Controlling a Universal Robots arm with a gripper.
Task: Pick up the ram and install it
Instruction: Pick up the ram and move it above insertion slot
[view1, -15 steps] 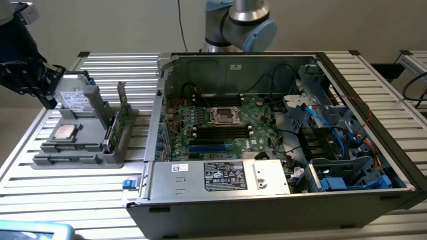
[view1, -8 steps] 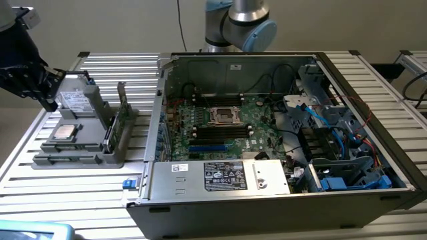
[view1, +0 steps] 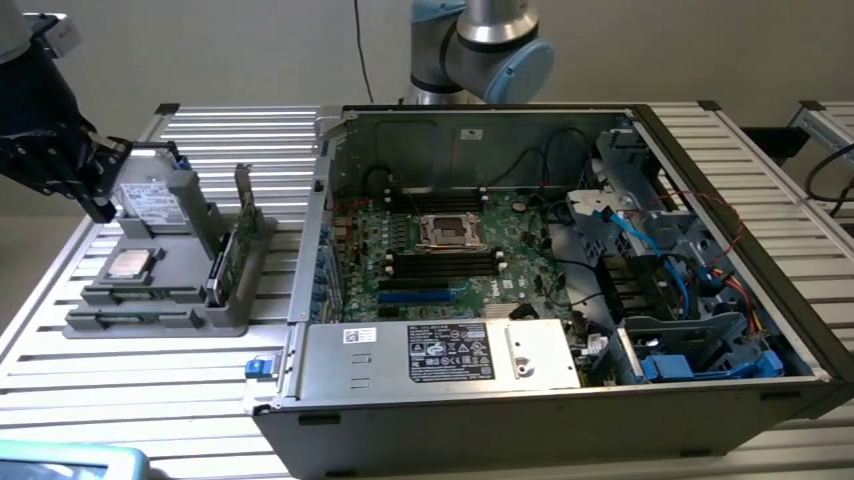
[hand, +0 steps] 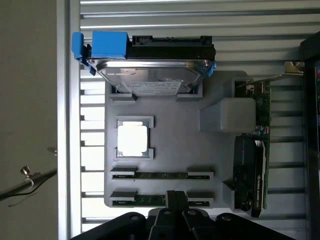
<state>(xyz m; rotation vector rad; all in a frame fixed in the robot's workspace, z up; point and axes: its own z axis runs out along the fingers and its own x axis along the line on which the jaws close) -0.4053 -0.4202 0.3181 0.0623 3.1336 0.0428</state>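
Jaws pressed together, gripper (hand: 176, 199) hovering over grey plastic holder (hand: 175, 150); two thin green ram sticks (hand: 161, 175) lying slotted; one square silver processor (hand: 132, 140).

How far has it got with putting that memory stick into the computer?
Nothing looks done yet: both memory sticks lie in their grey holder. In hand: the closed gripper hangs over the stick at the holder's edge, holding nothing. Left: lifting a stick and fitting it into the open computer.
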